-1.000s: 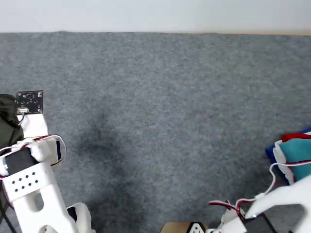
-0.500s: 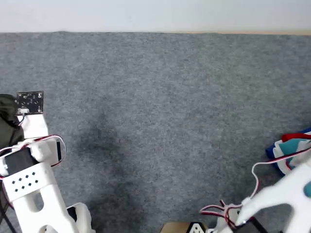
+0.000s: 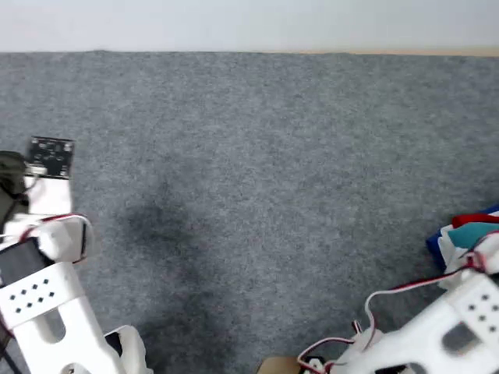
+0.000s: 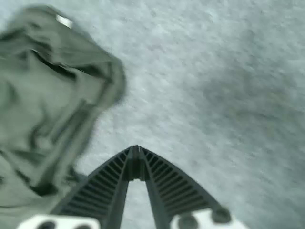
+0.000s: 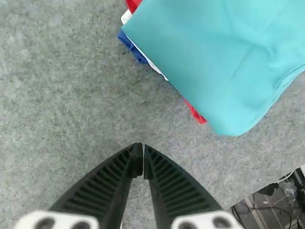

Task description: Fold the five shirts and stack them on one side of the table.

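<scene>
One green shirt [image 4: 43, 95] lies unfolded; the stack [image 5: 214, 57] isn't done. Left gripper [image 4: 135, 152] and right gripper [image 5: 140, 149] are closed, empty.

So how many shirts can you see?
5. A crumpled green shirt lies by the left gripper. Four are stacked near the right gripper: teal shirt on top, with red, white and blue edges underneath. More could hide in the stack.

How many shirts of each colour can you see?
teal shirt: 1
red shirt: 1
white shirt: 1
blue shirt: 1
green shirt: 1
Total: 5
</scene>
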Tool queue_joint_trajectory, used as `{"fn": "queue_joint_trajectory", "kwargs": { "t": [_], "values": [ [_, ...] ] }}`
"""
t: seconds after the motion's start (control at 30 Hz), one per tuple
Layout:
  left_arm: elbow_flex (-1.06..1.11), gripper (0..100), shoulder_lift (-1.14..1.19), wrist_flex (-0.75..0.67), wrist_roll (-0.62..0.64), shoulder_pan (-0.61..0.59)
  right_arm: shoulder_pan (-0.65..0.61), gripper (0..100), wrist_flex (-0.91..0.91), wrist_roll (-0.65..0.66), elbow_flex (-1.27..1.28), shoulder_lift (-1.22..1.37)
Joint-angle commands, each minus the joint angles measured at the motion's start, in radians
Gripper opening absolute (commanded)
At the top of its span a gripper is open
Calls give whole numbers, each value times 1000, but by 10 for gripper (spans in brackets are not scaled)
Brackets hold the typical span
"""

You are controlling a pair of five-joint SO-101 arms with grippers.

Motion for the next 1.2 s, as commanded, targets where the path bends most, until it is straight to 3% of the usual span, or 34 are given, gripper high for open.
{"fn": "queue_joint_trajectory", "kwargs": {
  "t": [0.0, 0.17, 0.37, 0.6, 0.87, 1.03, 1.17],
  "values": [
    [-35, 90, -8, -97, -120, -80, -8, 9, 36, 14, 3, -96],
    [12, 167, -5, -204, -244, -114, -8, 9, 36, 112, 8, -170],
    [-56, 175, 149, -259, -245, -118, -8, 9, 36, 132, 8, -206],
    [-384, 174, 485, -115, -176, -118, -8, 9, 36, 130, 8, -206],
    [-699, 178, 927, 11, -209, -115, -8, 9, 36, 130, 8, -202],
    [-895, 229, 1151, 115, -206, -120, -12, 9, 35, 133, 9, -199],
    [-1023, 235, 1280, 121, -206, -132, -12, 9, 35, 133, 9, -199]
  ]
}}
